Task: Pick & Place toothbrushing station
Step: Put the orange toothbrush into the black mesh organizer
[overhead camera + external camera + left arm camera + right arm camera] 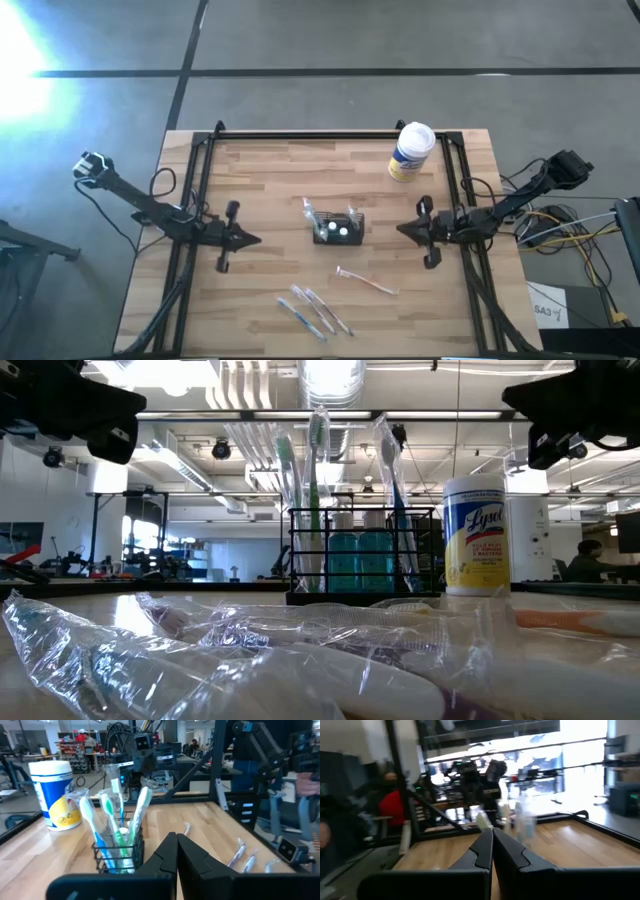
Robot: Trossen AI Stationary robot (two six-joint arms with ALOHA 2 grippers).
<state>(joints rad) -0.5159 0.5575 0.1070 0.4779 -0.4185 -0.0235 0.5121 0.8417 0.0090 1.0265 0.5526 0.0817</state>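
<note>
The toothbrushing station (338, 229), a small black wire holder, stands upright on its base at the middle of the wooden table, with several wrapped toothbrushes (112, 815) upright in it. In the low view the station (362, 556) shows behind clear wrappers. My left gripper (256, 239) is shut, pointing level at the station from the table's left, well short of it. My right gripper (401, 229) is shut, pointing level from the right, also clear of it. Both hold nothing.
A white-and-yellow wipes canister (410, 151) stands at the far right. Several wrapped toothbrushes (315, 310) lie near the front edge, and an orange-handled one (368, 281) lies right of them. Black frame rails (195, 190) run along the table's sides and back.
</note>
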